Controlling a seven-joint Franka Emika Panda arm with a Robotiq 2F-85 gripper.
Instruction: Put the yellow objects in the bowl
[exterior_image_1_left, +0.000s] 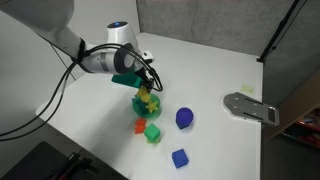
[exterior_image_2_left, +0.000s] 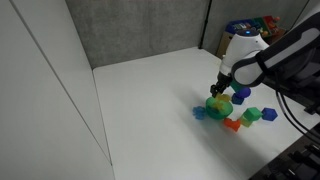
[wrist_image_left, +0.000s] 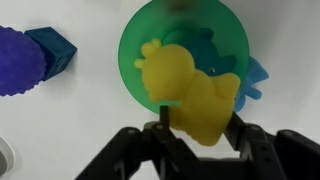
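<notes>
1. In the wrist view, we see the gripper clamped on a large yellow piece, with one dark finger pressed against each side of it.
2. The held piece hangs directly over the green bowl, a round translucent dish standing on the white table.
3. A smaller yellow shape with knobbly points shows inside the bowl's outline. We cannot tell whether it lies in the bowl or touches the held piece.
4. A light blue piece peeks out at the bowl's edge.
5. In an exterior view, an orange piece and a green cube sit side by side near the bowl.
6. A blue ball and a blue block lie a little farther off, apart from each other.
</notes>
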